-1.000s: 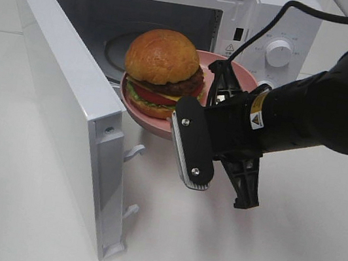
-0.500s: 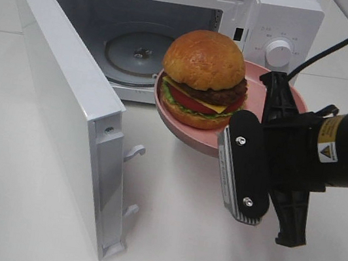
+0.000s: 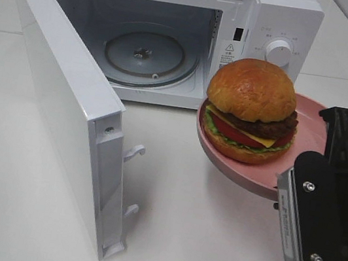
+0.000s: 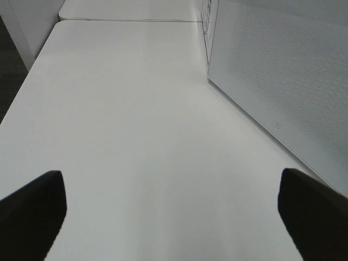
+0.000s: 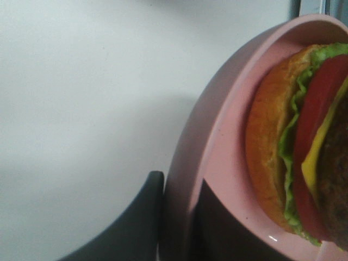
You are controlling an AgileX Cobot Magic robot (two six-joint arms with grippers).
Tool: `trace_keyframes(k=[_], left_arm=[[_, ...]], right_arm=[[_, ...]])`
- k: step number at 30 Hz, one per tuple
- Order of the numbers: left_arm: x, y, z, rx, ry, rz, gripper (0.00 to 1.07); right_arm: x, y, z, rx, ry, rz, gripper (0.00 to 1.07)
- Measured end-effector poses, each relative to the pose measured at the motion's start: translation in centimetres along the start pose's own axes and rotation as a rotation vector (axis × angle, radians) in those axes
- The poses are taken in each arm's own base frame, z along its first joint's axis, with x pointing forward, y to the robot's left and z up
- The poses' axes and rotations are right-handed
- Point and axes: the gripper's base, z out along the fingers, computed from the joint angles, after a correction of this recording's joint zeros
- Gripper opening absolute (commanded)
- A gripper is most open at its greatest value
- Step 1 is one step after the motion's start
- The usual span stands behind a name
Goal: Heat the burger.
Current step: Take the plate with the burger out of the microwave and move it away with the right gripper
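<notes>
The burger (image 3: 251, 110), with a glossy golden bun, dark patty, red and green layers, sits on a pink plate (image 3: 231, 168). My right gripper (image 3: 311, 152) is shut on the plate's rim and holds it above the table, to the right of and in front of the microwave's open cavity. In the right wrist view the plate rim (image 5: 209, 147) sits between my two fingers, with the burger (image 5: 293, 157) on it. My left gripper (image 4: 174, 217) is open and empty over bare table, and is out of the exterior high view.
The white microwave (image 3: 278, 14) stands at the back with its door (image 3: 55, 85) swung wide open to the left. Its glass turntable (image 3: 143, 53) is bare. The door's mesh panel (image 4: 283, 70) shows in the left wrist view.
My right gripper has carried the plate and burger to the right and toward the front, away from the microwave's opening. The door has not moved.
</notes>
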Motion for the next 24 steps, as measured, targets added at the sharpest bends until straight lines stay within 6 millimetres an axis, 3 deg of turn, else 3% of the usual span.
trace_keyframes(k=[10, 24], left_arm=[[0.0, 0.0, 0.0, 0.000, 0.000, 0.000, 0.98], [0.0, 0.0, 0.0, 0.000, 0.000, 0.000, 0.98]], right_arm=[[1.7, 0.5, -2.1, 0.028, 0.121, 0.144, 0.00], [3.3, 0.9, -2.7, 0.057, 0.288, 0.422, 0.00]])
